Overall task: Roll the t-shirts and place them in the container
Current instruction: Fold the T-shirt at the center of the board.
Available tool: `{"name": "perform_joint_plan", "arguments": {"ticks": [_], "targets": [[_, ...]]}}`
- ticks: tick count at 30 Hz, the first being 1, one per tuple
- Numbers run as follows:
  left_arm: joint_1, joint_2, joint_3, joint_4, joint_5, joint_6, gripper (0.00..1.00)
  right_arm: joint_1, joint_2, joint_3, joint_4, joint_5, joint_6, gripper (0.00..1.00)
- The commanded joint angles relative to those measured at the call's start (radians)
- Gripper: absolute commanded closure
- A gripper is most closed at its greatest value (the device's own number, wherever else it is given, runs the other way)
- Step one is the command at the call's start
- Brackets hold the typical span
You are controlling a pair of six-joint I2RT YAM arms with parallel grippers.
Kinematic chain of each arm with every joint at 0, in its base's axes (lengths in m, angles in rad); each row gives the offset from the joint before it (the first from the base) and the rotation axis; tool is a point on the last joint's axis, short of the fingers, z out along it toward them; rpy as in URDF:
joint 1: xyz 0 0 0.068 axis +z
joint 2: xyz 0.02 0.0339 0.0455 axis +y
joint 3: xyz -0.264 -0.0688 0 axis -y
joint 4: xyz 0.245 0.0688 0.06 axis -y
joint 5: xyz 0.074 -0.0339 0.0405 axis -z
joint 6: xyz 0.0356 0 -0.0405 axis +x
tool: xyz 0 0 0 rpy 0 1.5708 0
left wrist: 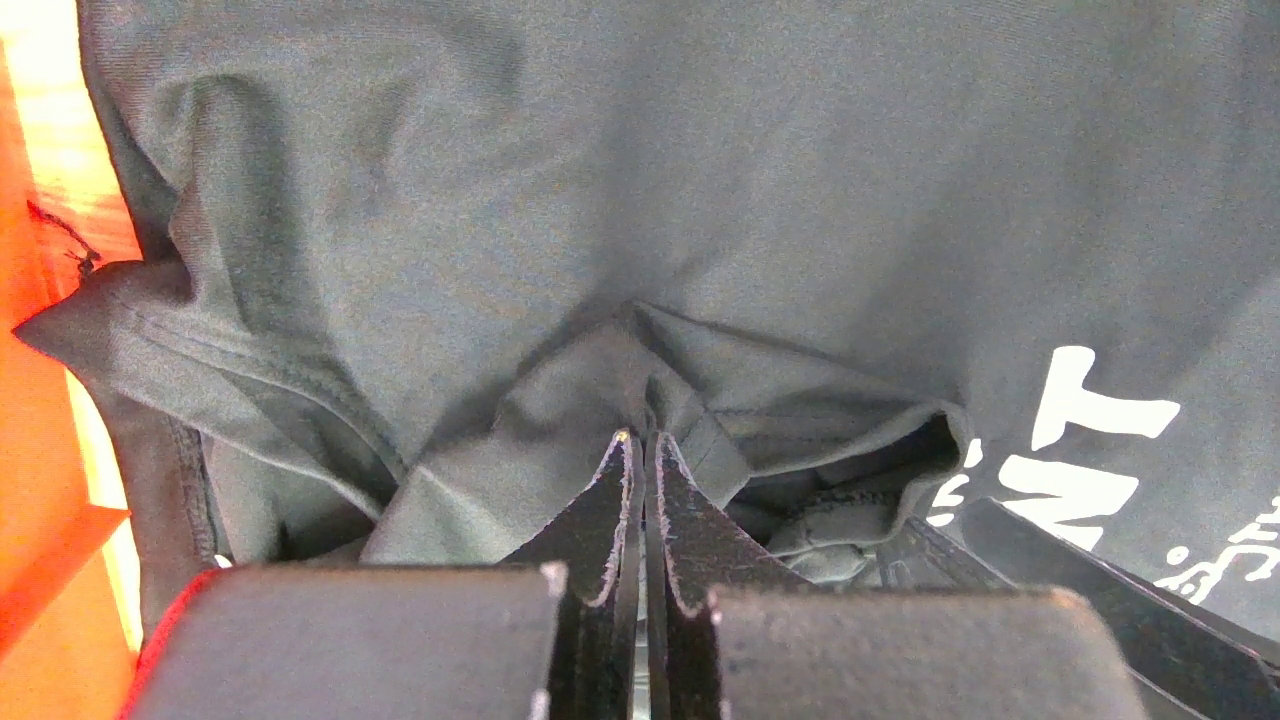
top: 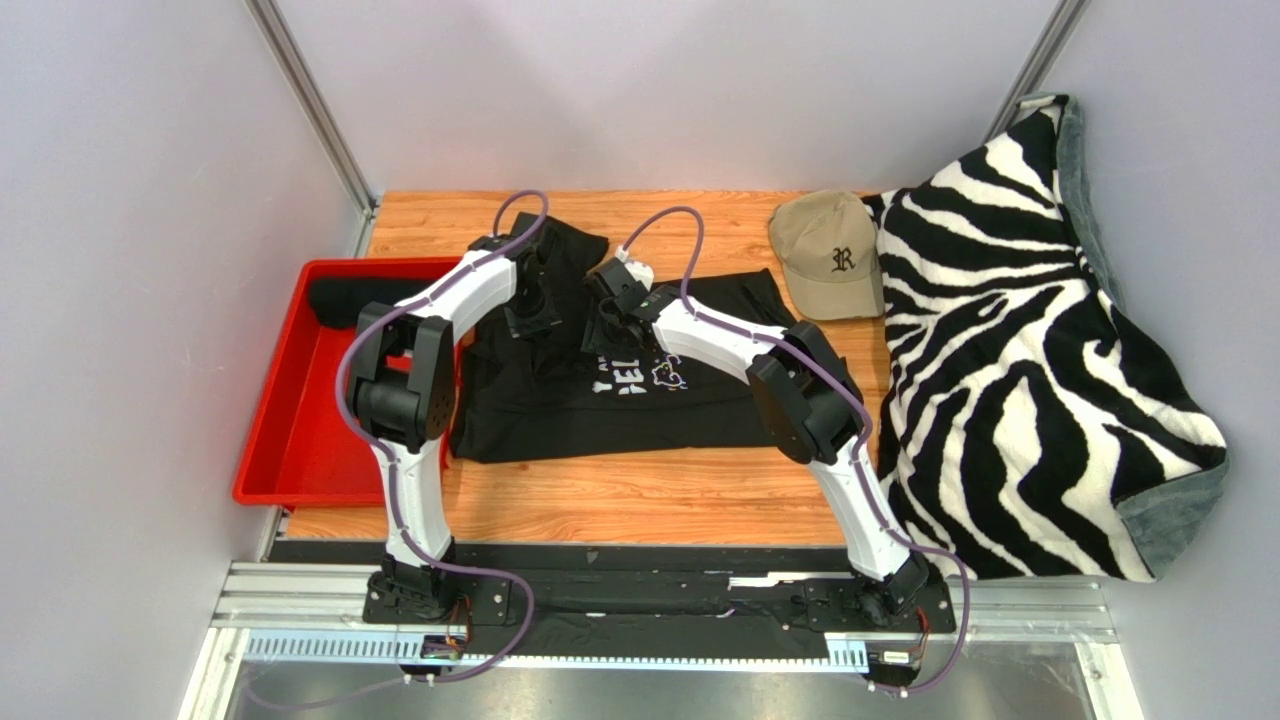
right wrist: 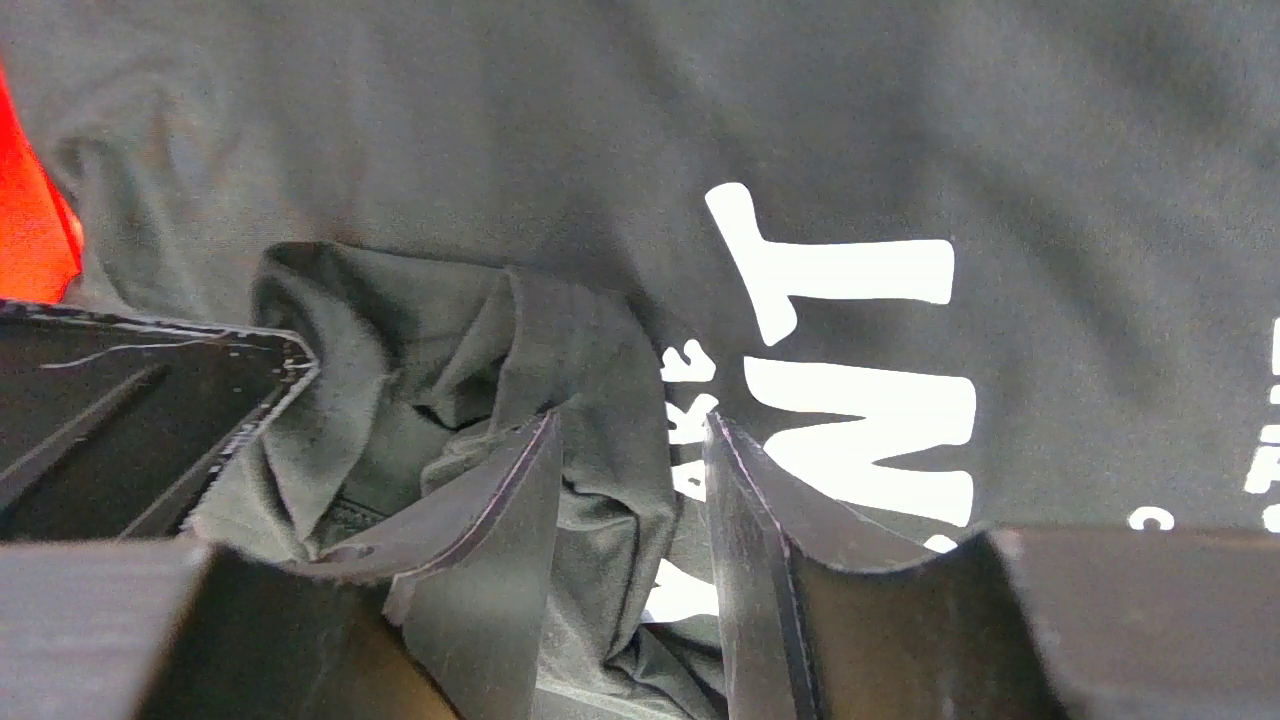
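Note:
A black t-shirt (top: 601, 413) with white lettering lies spread on the wooden table, its top edge bunched up. My left gripper (top: 529, 308) is at that bunched edge. In the left wrist view it (left wrist: 643, 435) is shut, pinching a raised fold of the shirt (left wrist: 676, 180) at its tips. My right gripper (top: 613, 318) is just to its right. In the right wrist view it (right wrist: 631, 420) stands open, with a wad of the shirt (right wrist: 451, 135) between its fingers beside the lettering. A second black cloth bundle (top: 353, 300) lies in the red tray.
The red tray (top: 293, 435) stands at the table's left edge. A tan baseball cap (top: 831, 255) lies at the back right. A zebra-striped blanket (top: 1037, 345) covers the right side. Bare wood (top: 601, 503) shows in front of the shirt.

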Motion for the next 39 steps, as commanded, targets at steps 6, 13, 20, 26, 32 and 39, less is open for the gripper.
{"name": "perform_joint_plan", "arguments": {"ticks": [6, 13, 20, 26, 32, 39], "targets": [[0.007, -0.026, 0.039, -0.007, 0.017, -0.005, 1.00, 0.019, -0.079, -0.002, 0.062, 0.038, 0.066, 0.57], [0.009, -0.022, 0.041, -0.004, 0.018, -0.003, 1.00, 0.022, -0.067, 0.017, 0.061, 0.047, 0.083, 0.57], [0.012, -0.020, 0.038, -0.003, 0.023, -0.002, 1.00, 0.024, -0.021, 0.085, 0.021, 0.051, 0.086, 0.57], [0.016, -0.017, 0.042, 0.000, 0.027, 0.001, 1.00, 0.022, 0.011, 0.126, 0.007, 0.054, 0.085, 0.57], [0.018, -0.013, 0.045, 0.002, 0.032, 0.003, 1.00, 0.024, 0.030, 0.130, -0.022, 0.056, 0.082, 0.57], [0.021, 0.000, 0.042, 0.019, 0.049, -0.008, 1.00, 0.030, 0.054, 0.134, -0.043, 0.053, 0.065, 0.58]]}}
